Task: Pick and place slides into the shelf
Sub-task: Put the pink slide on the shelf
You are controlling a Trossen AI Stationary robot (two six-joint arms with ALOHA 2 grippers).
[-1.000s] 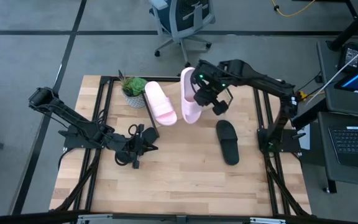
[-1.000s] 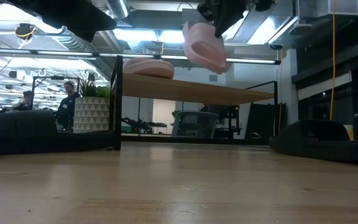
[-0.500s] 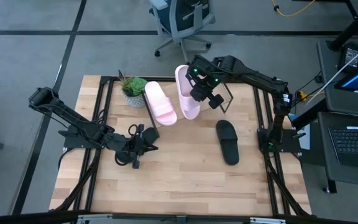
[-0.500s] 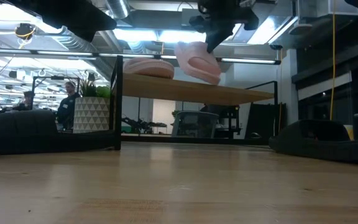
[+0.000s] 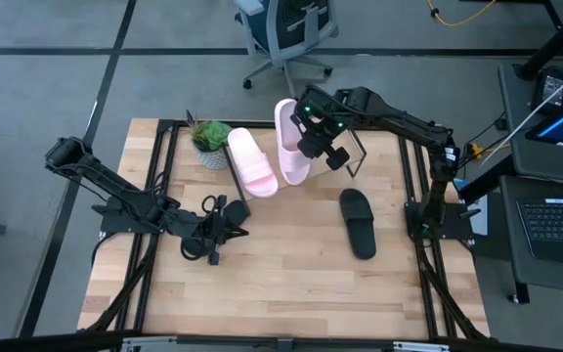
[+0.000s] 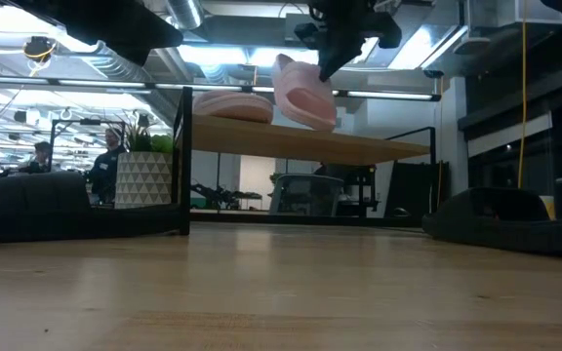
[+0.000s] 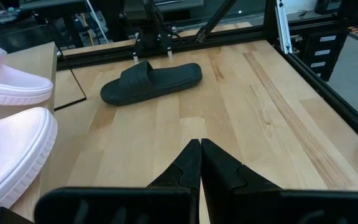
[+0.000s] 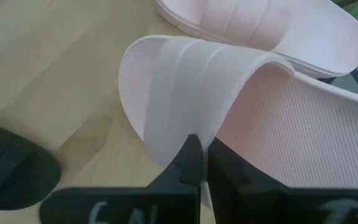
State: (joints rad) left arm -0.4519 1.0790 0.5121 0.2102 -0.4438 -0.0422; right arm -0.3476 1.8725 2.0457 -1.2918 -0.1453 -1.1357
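Pink slide (image 5: pixel 290 154), strap pinched in the closed right gripper (image 5: pixel 313 147), hangs tilted just above the shelf (image 6: pixel 301 145), long axis running front to back, just beside its pink mate (image 5: pixel 252 162) already lying on the board. Left gripper (image 5: pixel 225 220), closed and empty, rests low on the counter (image 5: pixel 291 284). One black slide (image 5: pixel 358 223) lies flat on the counter, nearer the right arm; potted plant (image 5: pixel 209 142) beside the shelf.

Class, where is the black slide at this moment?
In the high view, the black slide lies flat on the table's right half, in front of the shelf and below the right gripper.
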